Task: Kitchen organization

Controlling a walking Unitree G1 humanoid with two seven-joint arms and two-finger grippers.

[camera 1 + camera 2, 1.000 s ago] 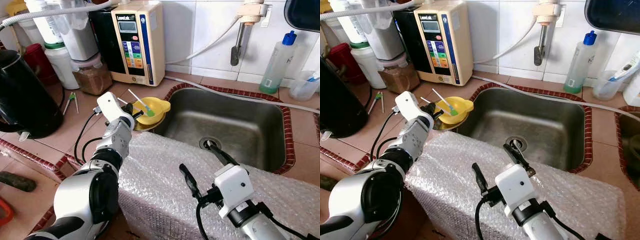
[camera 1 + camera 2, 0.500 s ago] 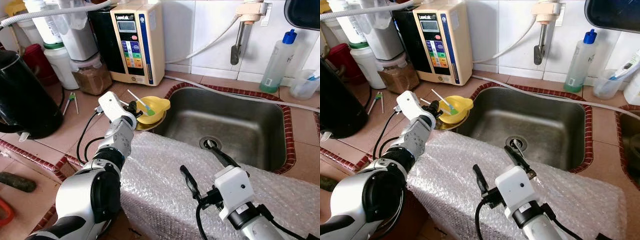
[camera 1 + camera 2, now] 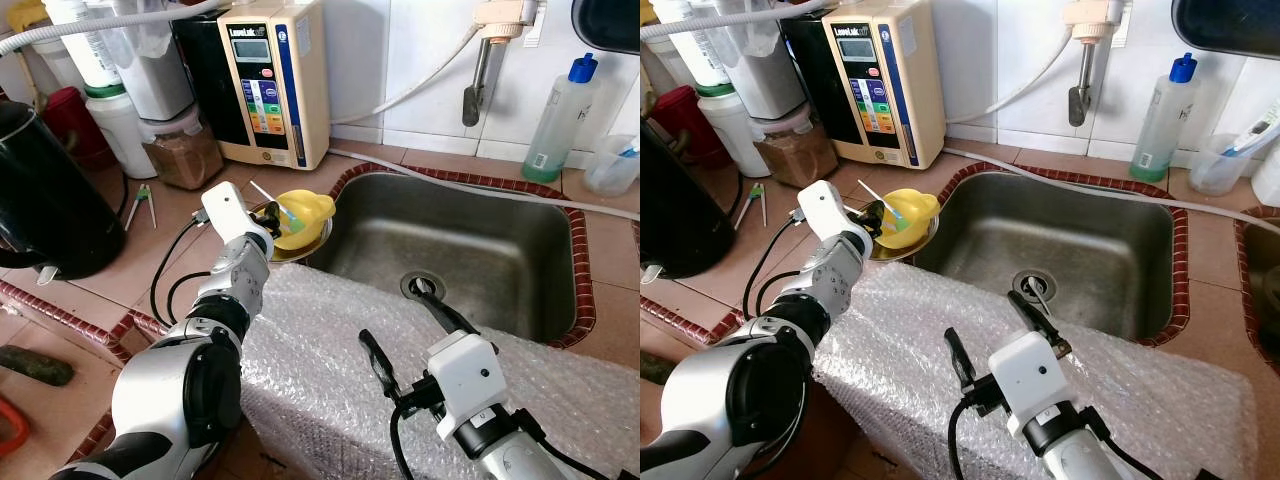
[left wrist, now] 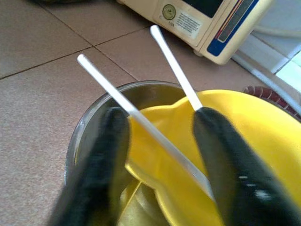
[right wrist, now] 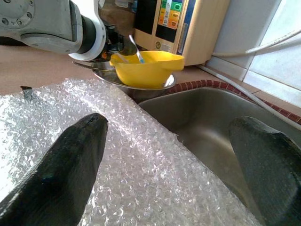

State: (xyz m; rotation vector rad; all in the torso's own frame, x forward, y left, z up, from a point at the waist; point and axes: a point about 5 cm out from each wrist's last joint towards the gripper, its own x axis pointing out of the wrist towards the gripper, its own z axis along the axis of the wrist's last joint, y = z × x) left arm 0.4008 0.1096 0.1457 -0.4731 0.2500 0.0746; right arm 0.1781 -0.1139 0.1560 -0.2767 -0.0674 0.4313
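A yellow bowl [image 3: 305,212] sits inside a shallow steel bowl [image 3: 312,246] on the counter at the sink's left corner. Two thin white utensil handles [image 4: 108,87] stick up out of it, one with a green end [image 3: 290,213]. My left gripper [image 3: 268,214] is open at the bowls' near rim. In the left wrist view its fingers [image 4: 101,160] straddle the yellow bowl's edge [image 4: 254,127] and one white handle. My right gripper [image 3: 408,335] hovers open over the bubble wrap [image 3: 340,350], holding nothing, with the yellow bowl [image 5: 146,70] ahead of it.
The steel sink [image 3: 470,250] with its drain lies to the right of the bowls. A black kettle [image 3: 40,200], a cream water machine [image 3: 270,80], a brown-filled jar [image 3: 185,155] and small tongs [image 3: 140,205] stand to the left and behind. A soap bottle [image 3: 560,120] stands far right.
My left gripper has pushed further onto the bowls' rim, and the yellow bowl now looks turned and tipped up. The right gripper has hardly moved.
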